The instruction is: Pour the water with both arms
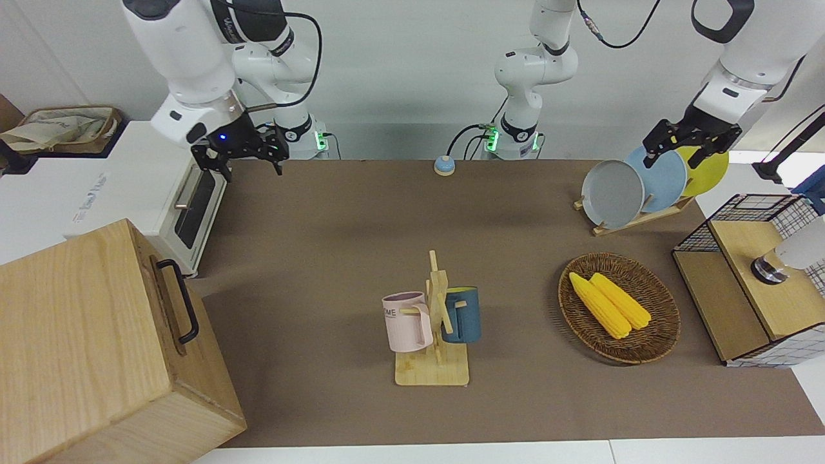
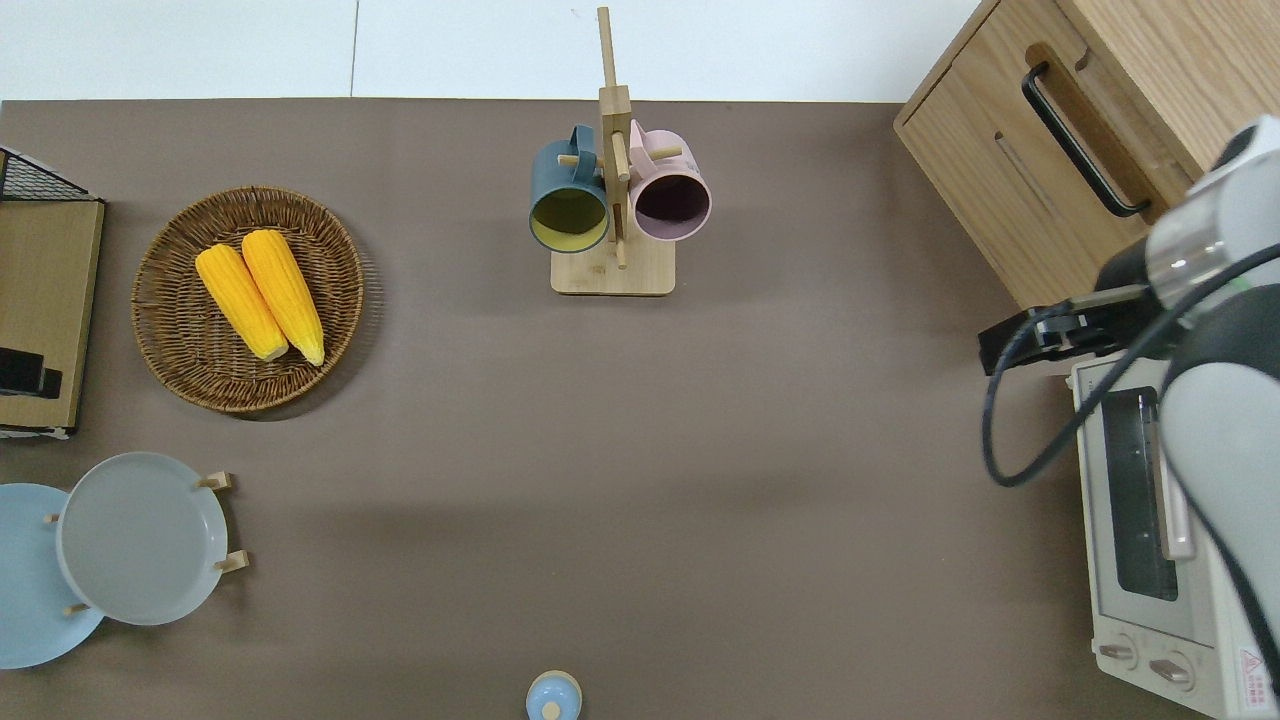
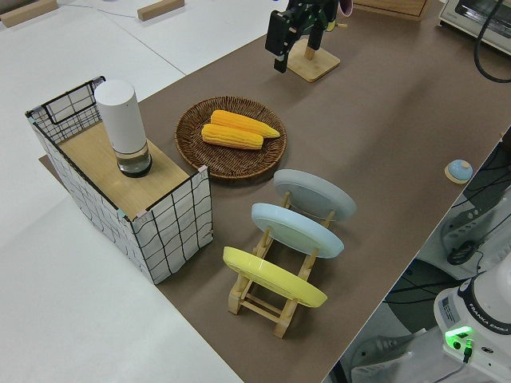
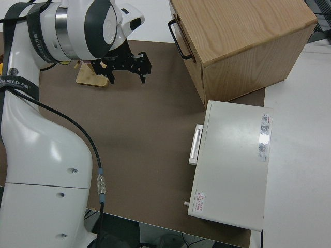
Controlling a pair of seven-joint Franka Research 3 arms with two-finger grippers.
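Front view: round woven basket [image 1: 651, 335]

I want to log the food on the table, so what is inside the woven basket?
Two yellow corn cobs lie side by side in the woven basket, touching along their length. Nothing else shows in it; the weave directly under the cobs is covered.

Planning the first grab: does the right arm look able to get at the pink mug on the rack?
Probably yes. The right pincer is open and empty, and only bare mat lies between it and the pink mug, which hangs on the rack's side toward that arm.
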